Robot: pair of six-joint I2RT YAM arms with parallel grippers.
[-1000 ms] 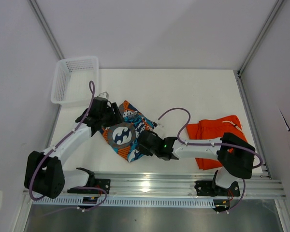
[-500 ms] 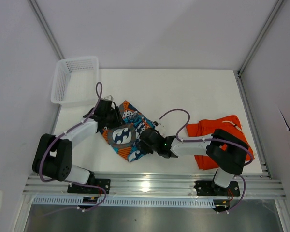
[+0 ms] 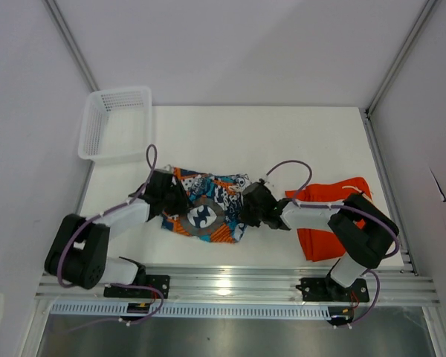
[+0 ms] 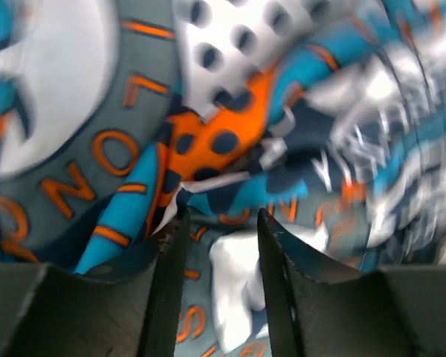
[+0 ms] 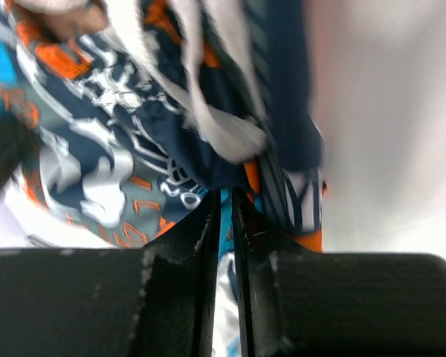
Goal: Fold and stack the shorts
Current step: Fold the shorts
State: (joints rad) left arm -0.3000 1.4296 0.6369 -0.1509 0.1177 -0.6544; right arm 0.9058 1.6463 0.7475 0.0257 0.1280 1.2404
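The patterned shorts (image 3: pixel 207 212) lie spread at centre-left of the table (image 3: pixel 297 141); the left gripper (image 3: pixel 171 201) is open over a bunched fold at their left edge; the right gripper (image 3: pixel 251 213) pinches their right edge, fingers (image 5: pixel 201 245) nearly together; the orange shorts (image 3: pixel 316 242) lie lower right, partly under the right arm; a white basket (image 3: pixel 108 130) sits upper left.

Both arms extend low and inward, elbows near their bases, forearms converging. Left gripper (image 4: pixel 218 220): fingers apart, over a fold of the patterned shorts (image 3: pixel 208 190). Right gripper (image 5: pixel 224 199): fingers almost meeting, clamped on the same garment's edge.
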